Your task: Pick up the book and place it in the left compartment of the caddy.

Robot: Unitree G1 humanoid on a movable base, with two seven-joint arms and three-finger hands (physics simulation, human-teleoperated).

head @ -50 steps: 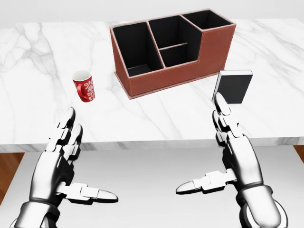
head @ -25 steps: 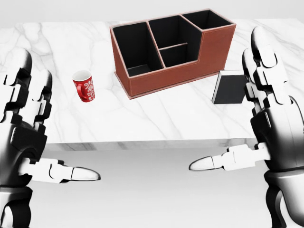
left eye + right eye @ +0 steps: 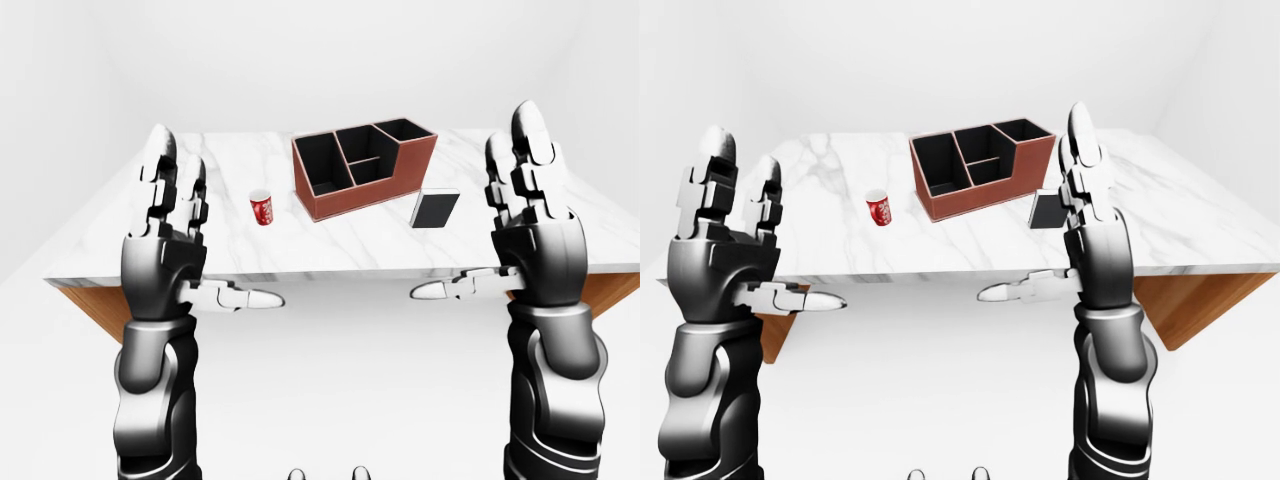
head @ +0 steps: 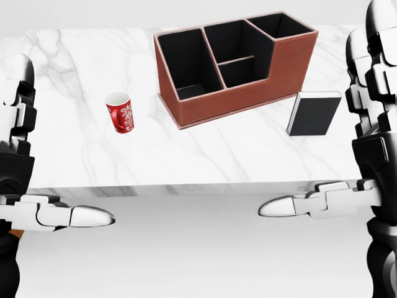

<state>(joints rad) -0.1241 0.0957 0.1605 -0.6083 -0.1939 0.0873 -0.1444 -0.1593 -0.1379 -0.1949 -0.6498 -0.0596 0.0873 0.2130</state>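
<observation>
The black book (image 4: 313, 115) with a white page edge stands upright on the marble table (image 4: 68, 68), just right of the brown caddy (image 4: 273, 74). The caddy's left compartment (image 4: 189, 62) is dark inside and holds nothing I can see. Both hands are raised on the near side of the table's edge, palms facing each other, fingers upright and thumbs pointing inward. My left hand (image 3: 200, 230) is open at the left of the left-eye view. My right hand (image 3: 490, 225) is open, below and right of the book, touching nothing. In the right-eye view it partly covers the book.
A red mug (image 4: 120, 112) with white patterning stands left of the caddy. The table's near edge (image 4: 186, 186) runs across the head view between the hands and the objects. White floor and walls surround the table.
Both hands have risen and spread toward the sides of the head view. The whole picture has shifted slightly right, so the camera moved. Book, caddy and mug stay where they were on the table.
</observation>
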